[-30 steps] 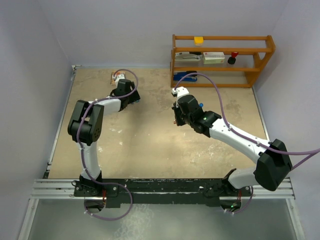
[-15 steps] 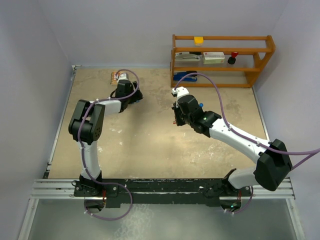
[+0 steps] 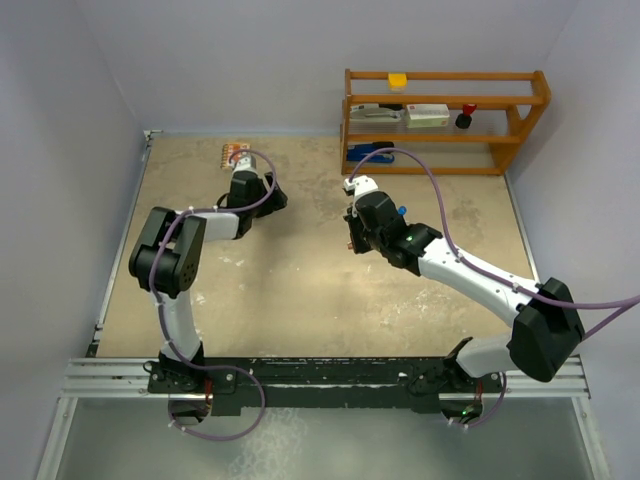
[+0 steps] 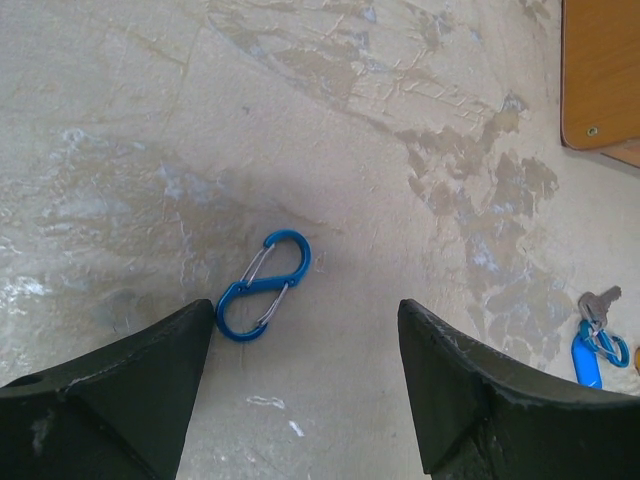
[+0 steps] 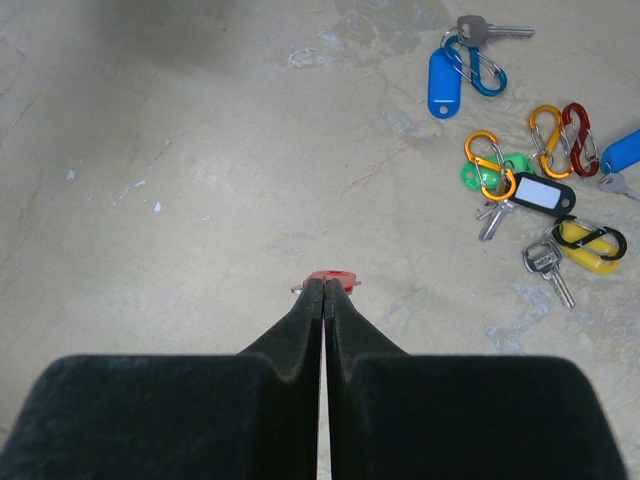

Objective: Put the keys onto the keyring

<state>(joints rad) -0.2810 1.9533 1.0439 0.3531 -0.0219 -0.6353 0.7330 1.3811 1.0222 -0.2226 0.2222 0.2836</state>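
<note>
My right gripper is shut on a red-headed key and holds it well above the table; in the top view it is at mid-table. Several keys lie to its upper right: one with a blue tag on a blue clip, a green-headed one, a black-and-white tagged one and a yellow-tagged one. My left gripper is open and empty over a blue S-clip, which lies by its left finger. In the top view it is at the back left.
A wooden shelf stands at the back right; its corner shows in the left wrist view. Orange and red S-clips lie among the keys. A small orange notepad lies at the back left.
My left arm has shifted a little, its elbow moving left and its wrist toward me, uncovering the orange notepad behind it. The right arm has not moved.
</note>
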